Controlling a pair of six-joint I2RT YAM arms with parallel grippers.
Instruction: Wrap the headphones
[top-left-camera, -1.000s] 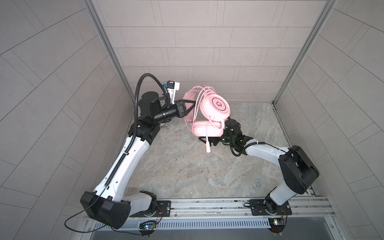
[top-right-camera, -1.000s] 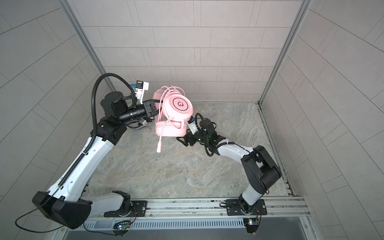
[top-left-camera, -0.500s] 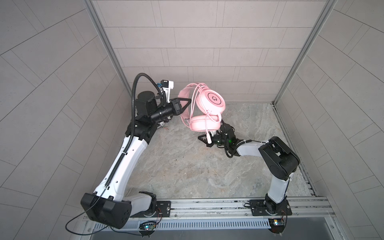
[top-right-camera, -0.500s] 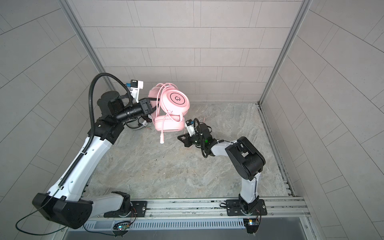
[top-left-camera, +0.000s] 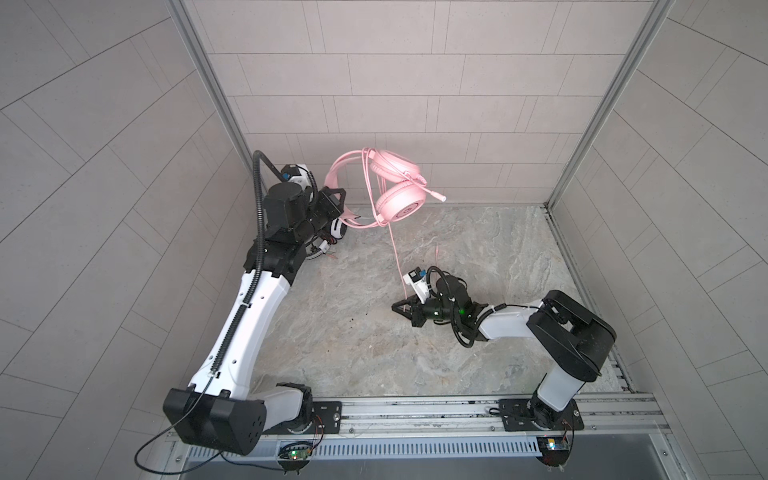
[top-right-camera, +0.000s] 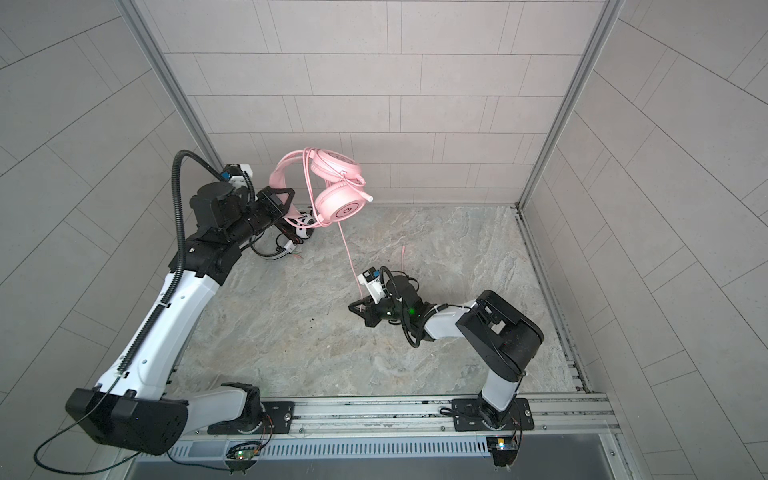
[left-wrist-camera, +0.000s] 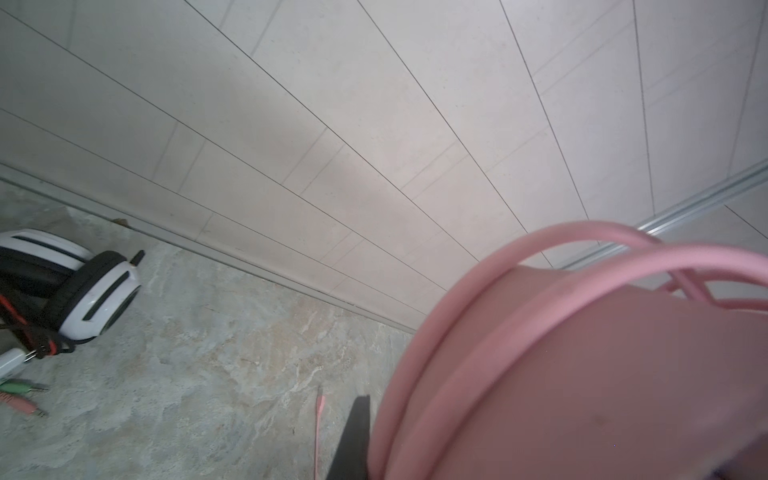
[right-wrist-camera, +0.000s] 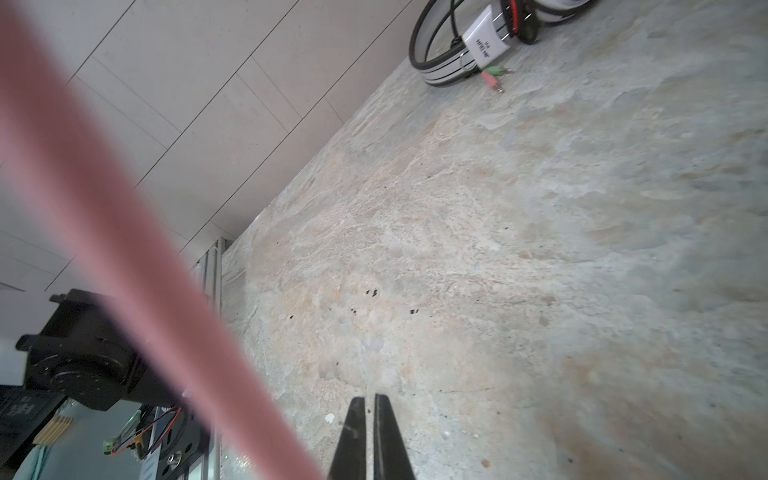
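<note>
The left gripper has its jaws clenched on the headband of the pink headset, holding it aloft near the back wall, while the white-and-black headset lies on the table under that arm; the pink cable hangs down to the right gripper, whose jaws are clenched low over the table with nothing visible between their tips. To wind the next turn well, that gripper probably needs a sure hold on the cable first, then light tension while carrying it round the headband; slack could snag the mic boom.
</note>
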